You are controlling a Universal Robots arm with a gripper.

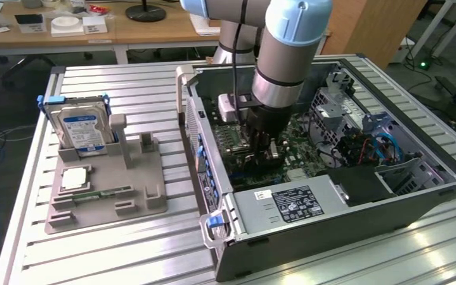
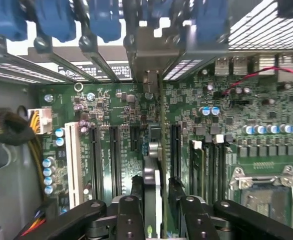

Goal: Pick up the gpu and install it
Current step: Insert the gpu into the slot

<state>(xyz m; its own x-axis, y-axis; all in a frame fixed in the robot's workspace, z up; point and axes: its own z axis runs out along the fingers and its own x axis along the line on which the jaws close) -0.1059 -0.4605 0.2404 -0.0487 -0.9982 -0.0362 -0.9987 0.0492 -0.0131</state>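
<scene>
Tool (image 2: pixel 154 192) down inside open computer case (image 1: pixel 323 202), fingers (image 2: pixel 136 187) either side of gpu (image 2: pixel 153 175), seen edge-on, upright over motherboard (image 2: pixel 111 120) among expansion slots; cannot tell whether clenched on card or released. Beyond case, toward exterior view's left, grey parts holder (image 1: pixel 105 178) on slatted desk (image 1: pixel 133 249), carrying upright hard drive (image 1: pixel 83 132) and flat memory stick (image 1: pixel 100 195)

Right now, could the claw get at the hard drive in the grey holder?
Probably not directly. The claw is down inside the computer case at the gpu, and the case's side wall stands between it and the hard drive. From above, the drive's top looks free.
</scene>
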